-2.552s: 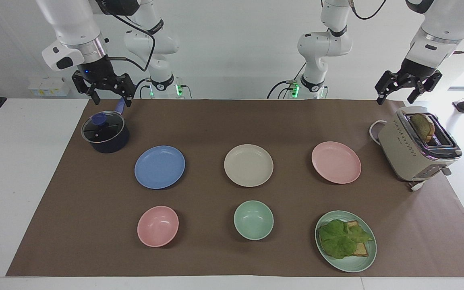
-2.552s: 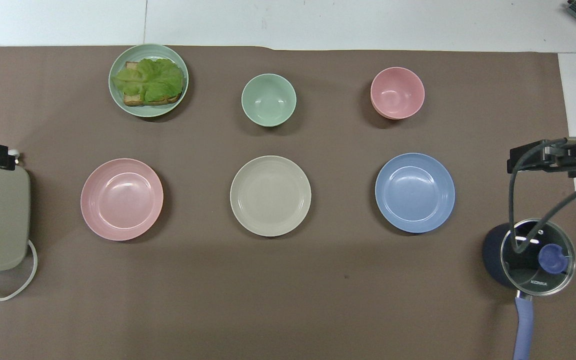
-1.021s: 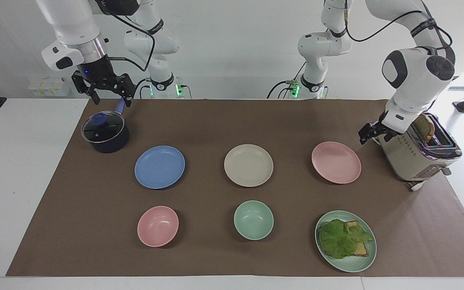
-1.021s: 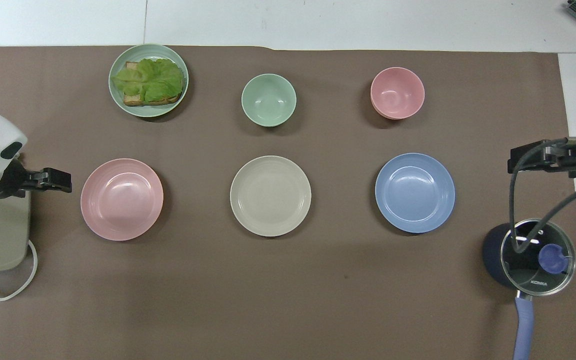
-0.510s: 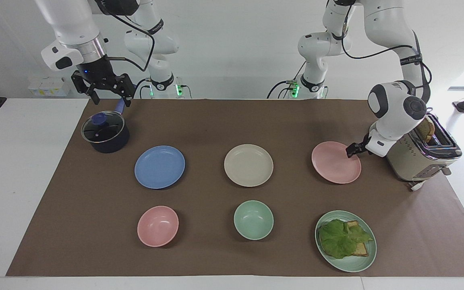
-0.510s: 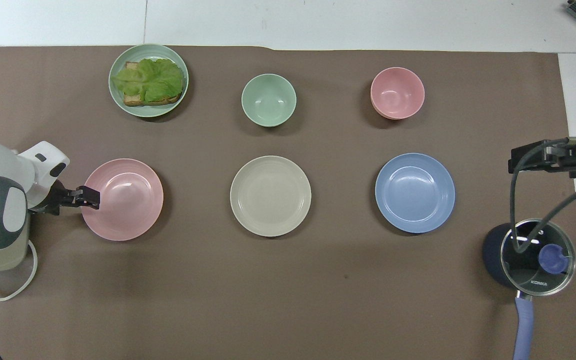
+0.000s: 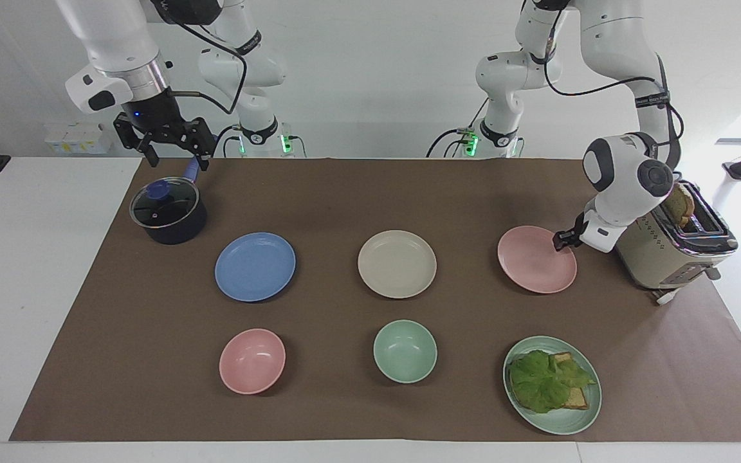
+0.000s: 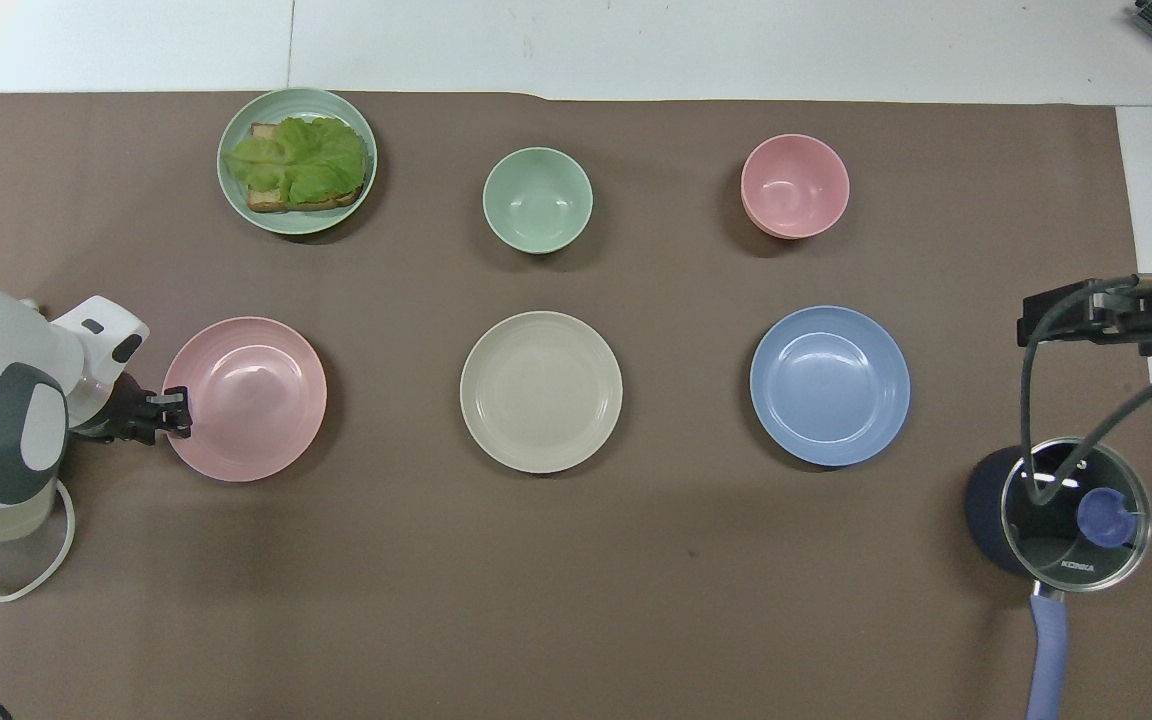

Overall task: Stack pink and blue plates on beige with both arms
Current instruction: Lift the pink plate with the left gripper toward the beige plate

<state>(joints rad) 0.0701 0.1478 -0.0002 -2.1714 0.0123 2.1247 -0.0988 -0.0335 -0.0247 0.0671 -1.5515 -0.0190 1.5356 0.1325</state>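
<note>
Jaws of the left gripper (image 7: 562, 240) are closing on the pink plate (image 7: 536, 260) rim beside the toaster (image 7: 666, 239). Right gripper (image 7: 174, 152) waits open-jawed over the pot (image 7: 168, 211).

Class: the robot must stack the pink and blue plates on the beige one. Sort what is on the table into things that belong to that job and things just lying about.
Belongs to the job:
pink plate, with the left pincer at its rim
blue plate
beige plate

Just lying about:
pink bowl
green bowl
green plate with sandwich
toaster
pot, right pincer above it
</note>
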